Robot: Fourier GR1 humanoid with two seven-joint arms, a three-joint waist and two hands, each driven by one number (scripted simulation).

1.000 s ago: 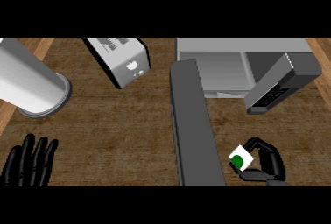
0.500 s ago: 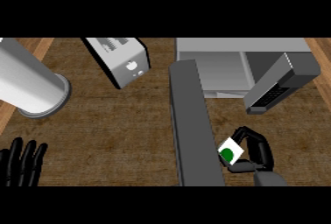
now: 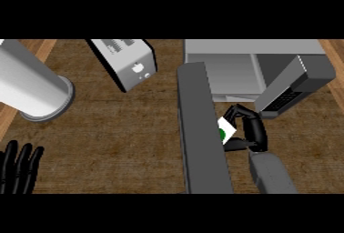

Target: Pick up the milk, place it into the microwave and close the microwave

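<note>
A white milk carton with a green mark is held in my right hand, whose fingers and thumb curl round it just right of the open microwave door. The hand and carton sit in front of the microwave's open cavity, a little below its front edge. The microwave stands at the upper right, its dark control panel angled toward me. My left hand rests open at the lower left edge, fingers up.
A grey toaster stands at the top centre-left. A large silver cylinder fills the upper left. The long open door splits the wooden counter between left and right.
My right hand has carried the milk carton up and away from me, closer to the microwave opening. My left hand has slid further toward the view's left edge.
</note>
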